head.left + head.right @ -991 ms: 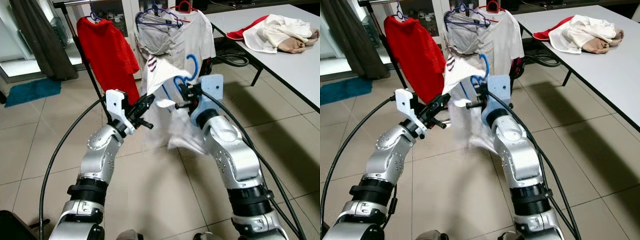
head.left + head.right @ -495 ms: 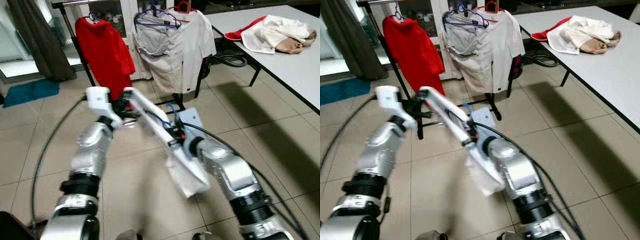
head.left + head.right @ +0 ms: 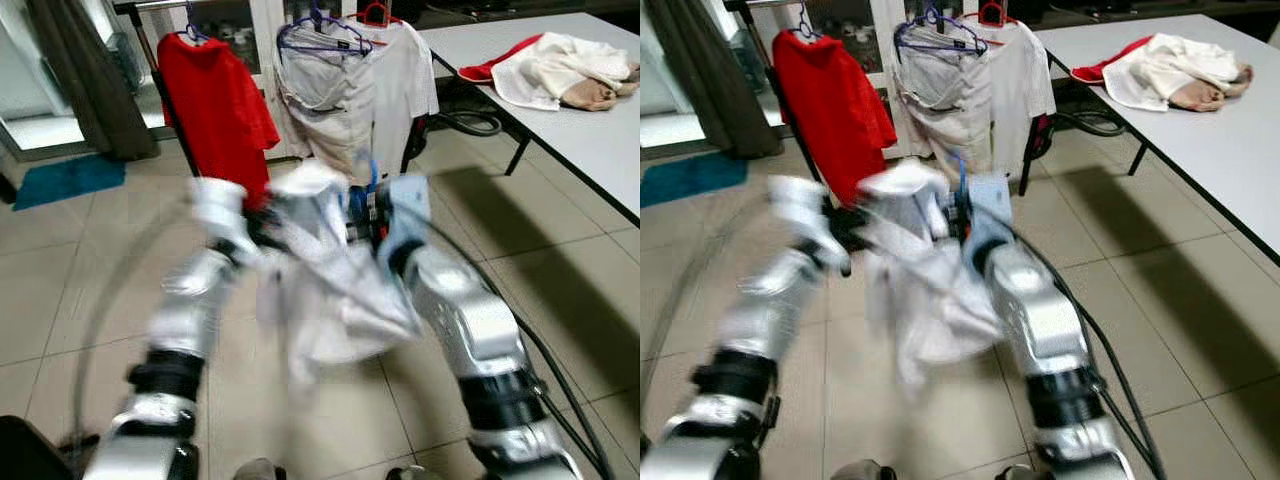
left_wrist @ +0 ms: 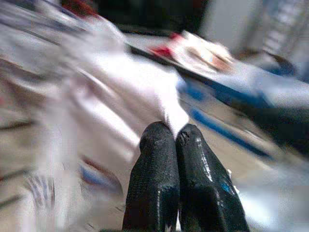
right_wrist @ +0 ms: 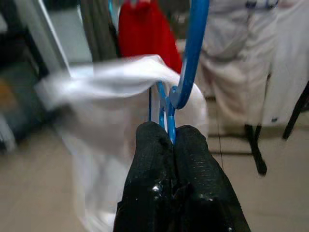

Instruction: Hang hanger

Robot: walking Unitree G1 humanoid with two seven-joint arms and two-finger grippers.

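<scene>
A white shirt point(image 3: 330, 290) hangs on a blue hanger point(image 5: 190, 58), blurred, in front of my chest. My right gripper point(image 5: 169, 133) is shut on the hanger's neck just below its hook, which points up. In the head view that gripper point(image 3: 366, 207) sits at the shirt's top, short of the clothes rack point(image 3: 165, 110). My left gripper point(image 4: 175, 133) has its fingertips pressed together on a fold of the white shirt; in the head view it point(image 3: 262, 222) is a blur at the shirt's left edge.
The rack holds a red shirt point(image 3: 215, 100) and pale garments point(image 3: 350, 90) on purple and red hangers. A grey table point(image 3: 590, 130) at the right carries a clothes pile point(image 3: 550, 70). A dark curtain point(image 3: 70, 80) and a blue mat point(image 3: 65, 180) lie at the left. Tiled floor surrounds me.
Both arms have swung: the right gripper moved with the hanger, and the shirt, stretched low between the arms half a second ago, now hangs bunched higher. The view is motion-blurred.
</scene>
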